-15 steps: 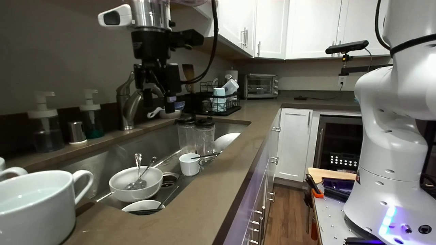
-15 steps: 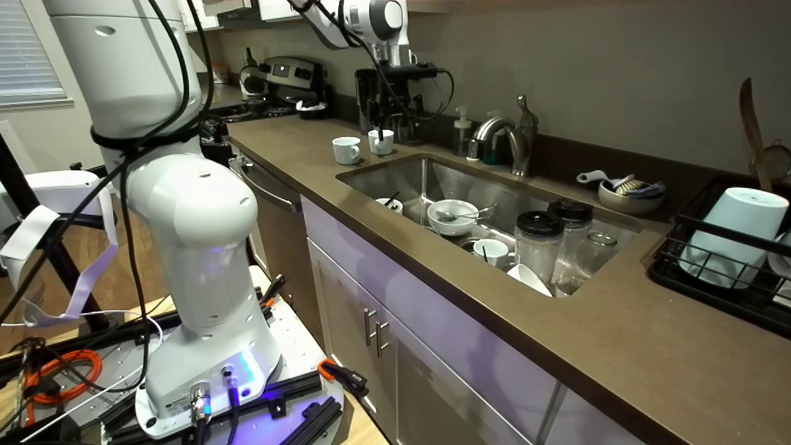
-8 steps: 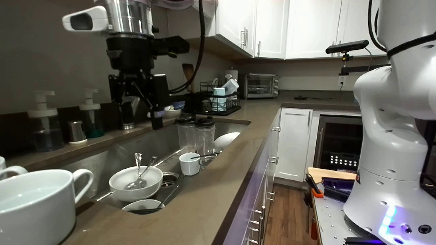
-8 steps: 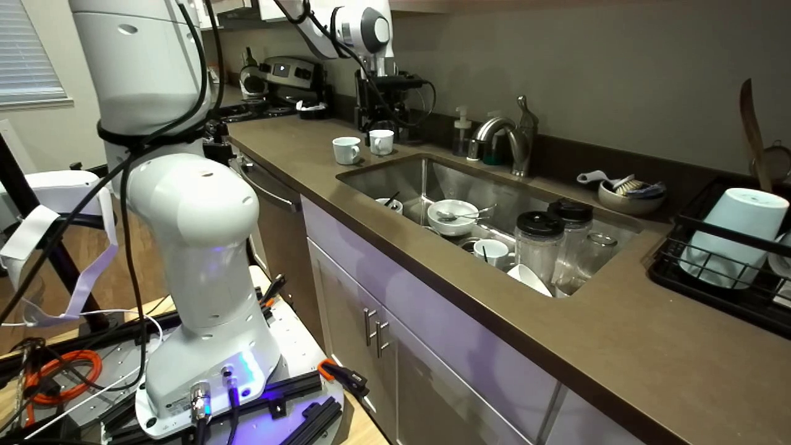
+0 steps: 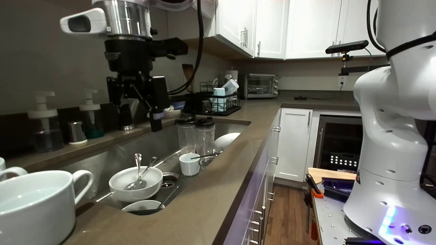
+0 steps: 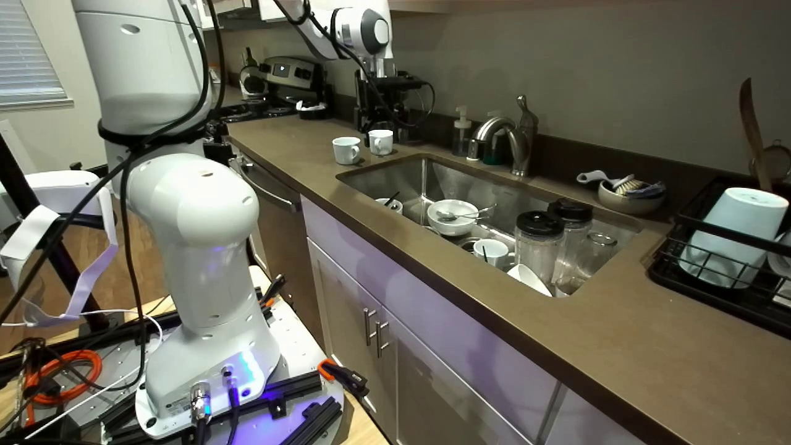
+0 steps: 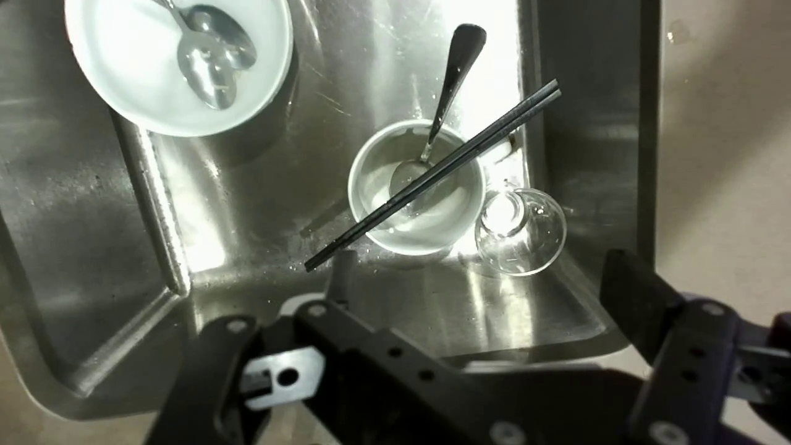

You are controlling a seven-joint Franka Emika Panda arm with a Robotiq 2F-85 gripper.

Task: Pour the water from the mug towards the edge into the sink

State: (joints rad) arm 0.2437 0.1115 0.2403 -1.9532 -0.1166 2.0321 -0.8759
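The gripper hangs with jaws spread wide, the sink below. The white mug nearer the front edge of the counter stands upright beside the sink; in an exterior view its left side is cut off, and I barely make out its water, while the second mug is just a handle and sliver.

in an exterior view I look along the counter from close beside a mug, in an exterior view down past the robot base across the sink, both sharing that sink, my wrist view close above it, facing down
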